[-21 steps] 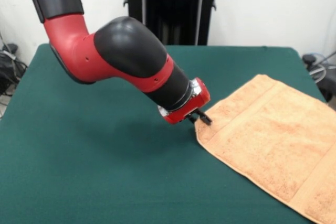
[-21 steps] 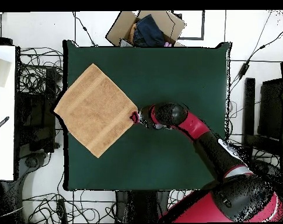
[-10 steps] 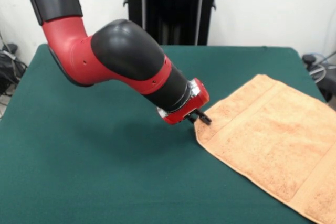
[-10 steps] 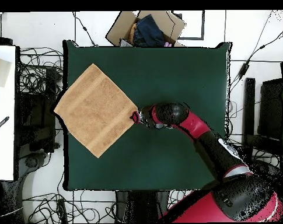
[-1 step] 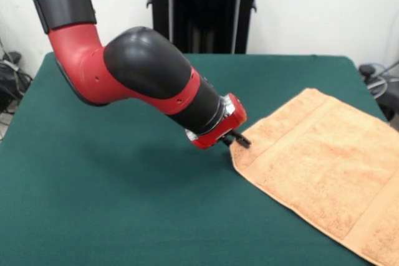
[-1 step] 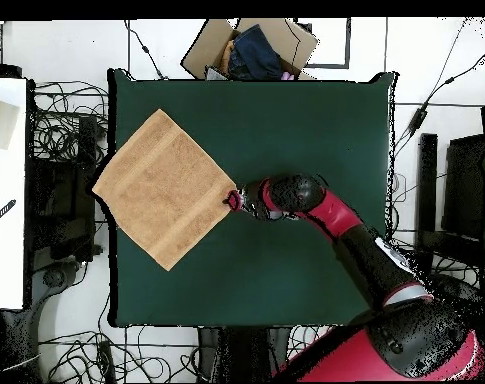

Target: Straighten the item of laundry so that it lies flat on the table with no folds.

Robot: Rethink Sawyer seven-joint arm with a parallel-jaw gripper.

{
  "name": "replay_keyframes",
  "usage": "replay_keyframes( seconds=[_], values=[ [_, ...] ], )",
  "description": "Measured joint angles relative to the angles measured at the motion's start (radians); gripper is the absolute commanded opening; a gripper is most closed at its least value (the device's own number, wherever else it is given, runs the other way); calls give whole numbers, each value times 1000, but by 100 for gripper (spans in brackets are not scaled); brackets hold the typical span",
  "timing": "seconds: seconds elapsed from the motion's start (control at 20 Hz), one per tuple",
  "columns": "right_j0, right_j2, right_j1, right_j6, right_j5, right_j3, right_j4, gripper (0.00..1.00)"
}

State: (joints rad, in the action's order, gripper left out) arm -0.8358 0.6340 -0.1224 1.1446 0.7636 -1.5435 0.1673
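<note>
Even, bright indoor light falls from above; the arm [image 5: 149, 79] casts only a soft, diffuse shadow on the green bench [image 5: 112, 204] beneath it. No glare shows, and the front view is fairly sharp throughout

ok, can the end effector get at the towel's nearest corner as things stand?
Probably yes. The end effector is already at the corner of the towel, low over the table, and nothing lies between them.
</note>
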Motion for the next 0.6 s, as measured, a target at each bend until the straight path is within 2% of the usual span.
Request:
replay_keyframes(
  seconds=[0.6],
  values=[
    [-25,9,15,0,18,0,0,0]
  ],
)
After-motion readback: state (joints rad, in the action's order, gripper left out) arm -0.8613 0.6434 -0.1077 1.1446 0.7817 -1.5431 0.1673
